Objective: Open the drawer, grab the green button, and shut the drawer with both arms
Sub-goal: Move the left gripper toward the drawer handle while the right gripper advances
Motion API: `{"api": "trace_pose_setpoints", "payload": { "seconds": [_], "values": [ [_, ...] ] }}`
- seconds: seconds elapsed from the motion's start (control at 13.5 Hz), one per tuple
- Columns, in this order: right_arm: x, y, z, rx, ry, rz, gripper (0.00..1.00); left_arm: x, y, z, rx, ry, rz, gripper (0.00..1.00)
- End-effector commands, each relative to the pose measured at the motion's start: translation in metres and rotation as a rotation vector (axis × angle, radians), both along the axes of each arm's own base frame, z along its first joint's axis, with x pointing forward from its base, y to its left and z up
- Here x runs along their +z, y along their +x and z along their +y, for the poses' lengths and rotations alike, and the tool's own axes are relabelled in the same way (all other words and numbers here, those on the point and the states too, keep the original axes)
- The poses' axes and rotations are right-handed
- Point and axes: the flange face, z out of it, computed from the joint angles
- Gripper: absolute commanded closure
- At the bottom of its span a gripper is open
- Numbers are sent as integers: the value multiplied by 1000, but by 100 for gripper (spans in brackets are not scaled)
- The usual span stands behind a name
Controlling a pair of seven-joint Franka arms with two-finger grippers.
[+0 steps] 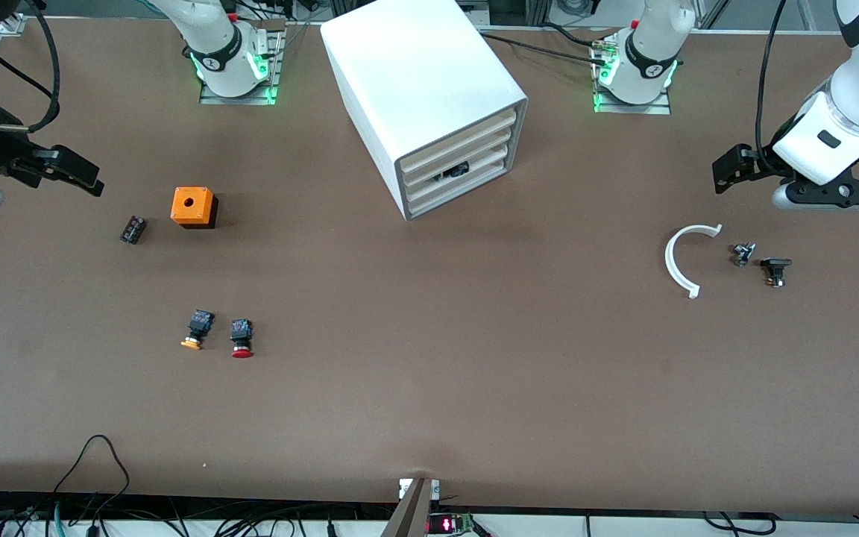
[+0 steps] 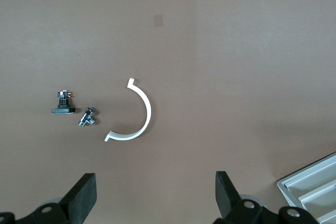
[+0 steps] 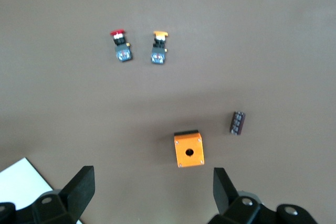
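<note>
The white cabinet (image 1: 422, 89) stands at the middle of the table near the robots' bases, with all four cream drawers pushed in. Above the front of its third drawer from the top (image 1: 483, 165) a small dark thing (image 1: 453, 172) shows in the gap; no green cap can be seen. My left gripper (image 1: 722, 175) is open and empty above the table at the left arm's end (image 2: 156, 192). My right gripper (image 1: 86, 179) is open and empty above the table at the right arm's end (image 3: 152, 190). Both are well apart from the cabinet.
Toward the right arm's end lie an orange box (image 1: 193, 206), a small black block (image 1: 133, 229), an orange-capped button (image 1: 197, 330) and a red-capped button (image 1: 241, 338). Toward the left arm's end lie a white curved piece (image 1: 679, 261), a small metal part (image 1: 743, 254) and a black part (image 1: 775, 270).
</note>
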Motion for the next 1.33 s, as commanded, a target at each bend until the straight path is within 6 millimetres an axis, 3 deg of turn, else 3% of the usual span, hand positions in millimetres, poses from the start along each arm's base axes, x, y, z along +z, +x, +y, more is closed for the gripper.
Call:
{"api": "trace_pose_setpoints", "payload": {
  "seconds": [0.0,0.37,0.67,0.89,0.96,1.11,1.19,1.26],
  "values": [
    [-28,3,0,26,-36,26,0,8,-3,-4,6,-13,3,0],
    [-51,19,24,53,-34,25,0,-13,-16,-14,2,-102,177,0],
    [-68,33,25,51,-28,13,0,-24,-29,-33,-6,-252,312,0],
    [-78,41,26,46,-26,4,0,-40,-22,-49,8,-444,376,0],
    [-83,44,29,20,-30,-2,0,-48,-19,-54,4,-499,402,0],
    [-108,49,60,-48,-33,30,0,-72,-10,-61,-63,-585,432,0],
    [-125,54,68,-66,-40,37,0,-89,-4,-64,-95,-657,453,0],
    [-128,58,77,-57,-36,16,0,-108,1,-63,-122,-738,467,0]
  ]
}}
